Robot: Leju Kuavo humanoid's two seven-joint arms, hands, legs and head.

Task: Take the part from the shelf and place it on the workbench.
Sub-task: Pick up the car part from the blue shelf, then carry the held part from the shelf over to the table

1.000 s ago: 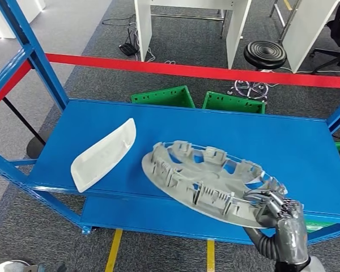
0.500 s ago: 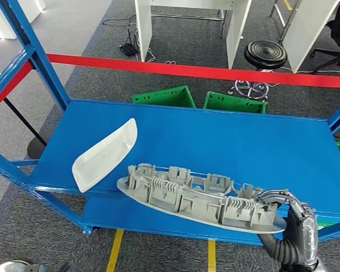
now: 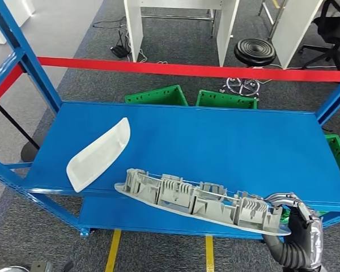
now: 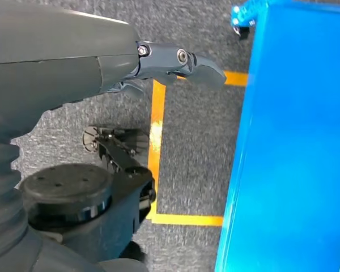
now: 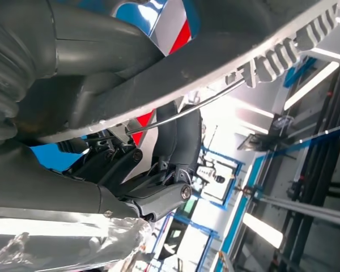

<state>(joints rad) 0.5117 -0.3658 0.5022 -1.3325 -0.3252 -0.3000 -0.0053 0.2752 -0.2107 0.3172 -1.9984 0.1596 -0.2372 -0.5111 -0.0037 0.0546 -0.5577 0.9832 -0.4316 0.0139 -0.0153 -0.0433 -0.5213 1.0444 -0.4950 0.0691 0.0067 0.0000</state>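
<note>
A white curved cover (image 3: pixel 97 154) lies at the blue shelf's (image 3: pixel 228 141) left. The grey ribbed trim part (image 3: pixel 198 199) hangs over the front edge, its right end clamped in the right hand's (image 3: pixel 303 238) fingers (image 3: pixel 288 198); keep it level while withdrawing, since one-end support invites sagging.

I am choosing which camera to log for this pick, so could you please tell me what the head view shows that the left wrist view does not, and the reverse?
Head view alone: the long grey ribbed plastic part held at its end by the right hand, clear of the shelf deck, plus a white curved plastic panel lying on the deck, a red rail and green crates behind.

Left wrist view alone: the left hand, holding nothing, hanging over grey carpet.

Shared: the blue metal shelf and yellow floor tape.
</note>
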